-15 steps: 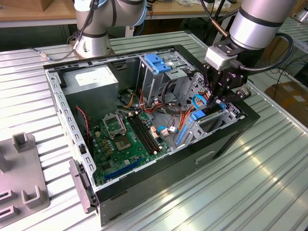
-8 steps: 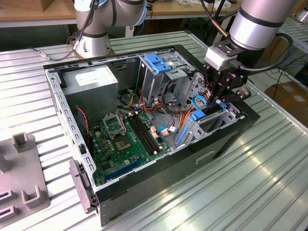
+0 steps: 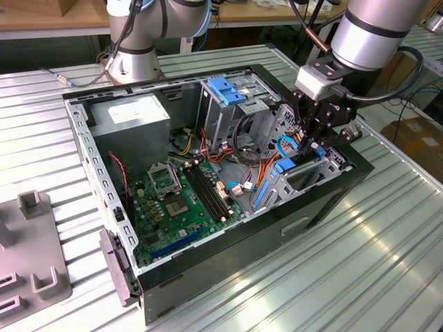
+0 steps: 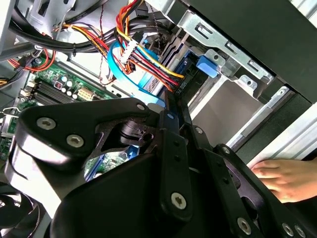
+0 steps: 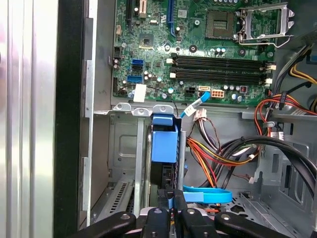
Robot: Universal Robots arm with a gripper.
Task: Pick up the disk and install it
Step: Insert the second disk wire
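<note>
Gripper clenched on disk, edge-on, upright in bay, long axis along bay.

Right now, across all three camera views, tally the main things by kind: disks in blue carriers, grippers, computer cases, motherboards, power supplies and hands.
disk, in its blue carrier: 1
gripper: 1
computer case: 1
motherboard: 1
power supply: 1
hand: 1
Total: 6

The disk, blue-railed, stands on edge, seated in its bay.
</note>
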